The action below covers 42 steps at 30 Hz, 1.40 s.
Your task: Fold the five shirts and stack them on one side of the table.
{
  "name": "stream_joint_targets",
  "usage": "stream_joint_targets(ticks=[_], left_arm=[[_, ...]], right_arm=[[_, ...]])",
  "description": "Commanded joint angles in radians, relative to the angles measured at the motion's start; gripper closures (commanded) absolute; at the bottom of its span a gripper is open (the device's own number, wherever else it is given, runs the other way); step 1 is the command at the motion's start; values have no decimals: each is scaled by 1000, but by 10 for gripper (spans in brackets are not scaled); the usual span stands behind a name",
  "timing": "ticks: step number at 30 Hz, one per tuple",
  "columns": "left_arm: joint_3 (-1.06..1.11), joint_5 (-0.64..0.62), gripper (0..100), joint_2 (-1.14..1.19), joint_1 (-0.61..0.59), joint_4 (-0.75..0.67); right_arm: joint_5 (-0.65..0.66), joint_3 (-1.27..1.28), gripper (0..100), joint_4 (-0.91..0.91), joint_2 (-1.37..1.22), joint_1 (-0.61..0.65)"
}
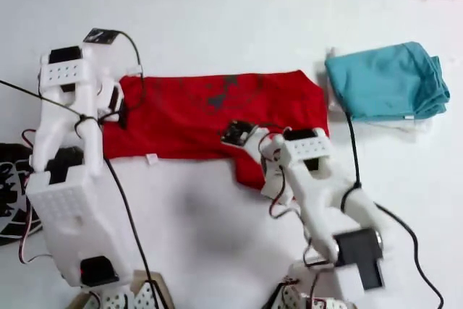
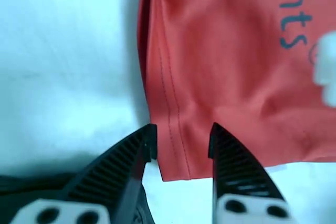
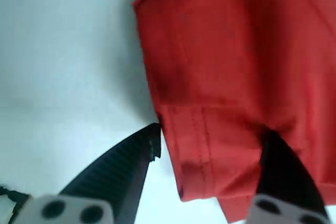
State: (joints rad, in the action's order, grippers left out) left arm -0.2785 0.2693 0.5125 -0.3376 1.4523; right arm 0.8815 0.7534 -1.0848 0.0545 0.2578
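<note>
red shirt (image 1: 210, 117) lies across the middle of the white table (image 1: 217, 19) as a long flat band, its printed face up, one end at centre left of the high view and the other end just short of the folded stack at the right. the left gripper (image 2: 182, 129) is at the shirt's left end, jaws parted a moderate way and set astride the stitched hem at a corner, one jaw on each side of the cloth edge and not closed on it. the right gripper (image 3: 210, 132) is at the lower right corner of the shirt, jaws spread wide with the hemmed corner between them, gripping nothing. a teal shirt (image 1: 387, 81) sits folded at the upper right of the high view, and a pale layer peeks out under it, though whether that is another folded shirt i cannot tell. a dark patterned garment (image 1: 9, 186) lies bunched at the left edge, apart from the stack. as i judge it, the task is at an early to middle stage: at least one shirt is folded and placed, the red one looks only partly folded and must be finished and added to the stack, and the dark garment has not been folded; the rest of the five i cannot account for.
</note>
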Motion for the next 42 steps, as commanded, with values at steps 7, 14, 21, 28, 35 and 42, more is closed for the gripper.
stream_joint_targets(ticks=[7,14,21,28,35,42], left_arm=[[-15,8,817,-11,-11,-5],[-15,8,817,-12,-11,-5],[30,9,816,-11,-9,-14],[120,9,817,-12,-6,-71],[133,14,818,-12,-11,-69],[133,12,818,-12,-11,-71]], right_arm=[[5,-216,731,-96,-257,-19],[6,-242,951,-102,-275,-19],[9,-468,981,-323,-225,-19],[11,-744,981,-380,-183,-21],[6,-1043,981,-380,-456,-21],[3,-1462,977,-452,-768,-21]])
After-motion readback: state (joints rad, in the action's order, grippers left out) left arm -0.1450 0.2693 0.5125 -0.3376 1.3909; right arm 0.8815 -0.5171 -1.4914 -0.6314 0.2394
